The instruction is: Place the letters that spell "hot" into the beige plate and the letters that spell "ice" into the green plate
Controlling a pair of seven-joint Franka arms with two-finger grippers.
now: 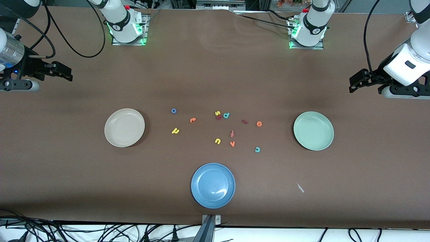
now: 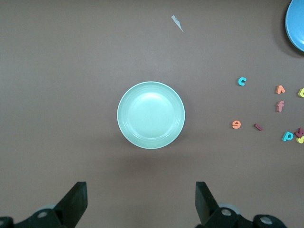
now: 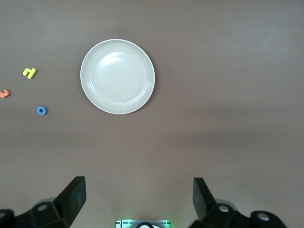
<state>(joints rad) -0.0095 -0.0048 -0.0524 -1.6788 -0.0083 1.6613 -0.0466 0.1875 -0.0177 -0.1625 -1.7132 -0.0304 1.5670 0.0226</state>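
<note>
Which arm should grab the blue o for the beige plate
Right. The blue o lies toward the right arm's end, near the beige plate. The right gripper hangs open on that side; the left gripper, also open, waits near the green plate.

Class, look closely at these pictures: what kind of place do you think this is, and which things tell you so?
Probably a robotics lab workbench. Two white robot arms are bolted to a brown-covered table, cables trail along its edge, and tiny foam letters lie between a round beige plate and a round green plate.

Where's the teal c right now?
The teal c lies on the bare table, nearer the front camera than the orange e, between the orange v and the green plate.
</note>
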